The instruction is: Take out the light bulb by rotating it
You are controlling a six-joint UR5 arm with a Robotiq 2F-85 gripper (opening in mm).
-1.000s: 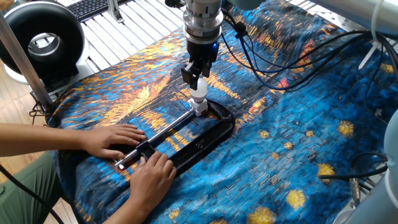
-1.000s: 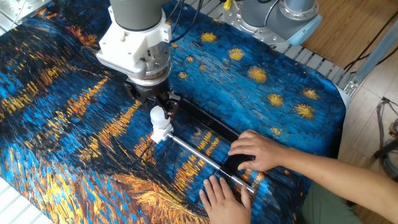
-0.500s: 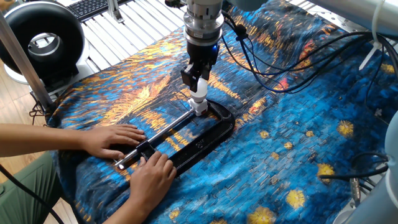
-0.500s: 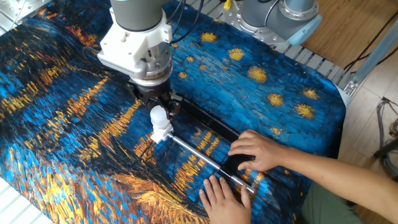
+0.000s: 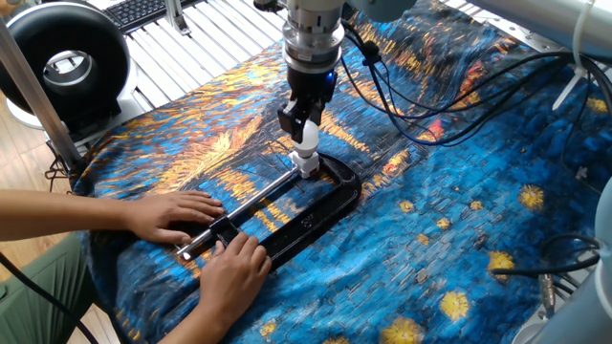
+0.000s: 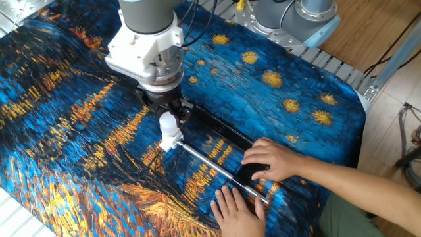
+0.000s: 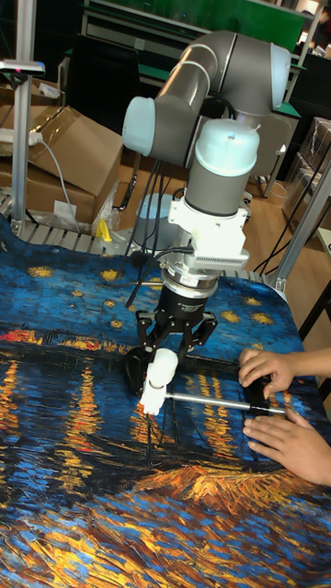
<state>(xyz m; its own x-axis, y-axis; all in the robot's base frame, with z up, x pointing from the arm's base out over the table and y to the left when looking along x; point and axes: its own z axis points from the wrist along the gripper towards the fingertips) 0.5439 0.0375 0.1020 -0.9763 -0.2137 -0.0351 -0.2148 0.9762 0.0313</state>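
the desk (image 5: 191, 67) has a slatted pale metal top, most of it draped in a cloth (image 5: 459, 229) printed with a starry night painting in blues, yellows and oranges. a black ring-shaped device (image 5: 67, 62) with a white centre sits at one corner, beside a black keyboard (image 5: 143, 11) and an upright metal post (image 5: 38, 96). black cables (image 5: 459, 86) loop across the cloth. the floor (image 6: 375, 33) is light wood planking. in the tall fixed view, brown cardboard boxes (image 7: 78, 152) stand behind the desk, next to a dark chair (image 7: 101, 83), and a green panel (image 7: 230, 18) crosses the dim back of the room.
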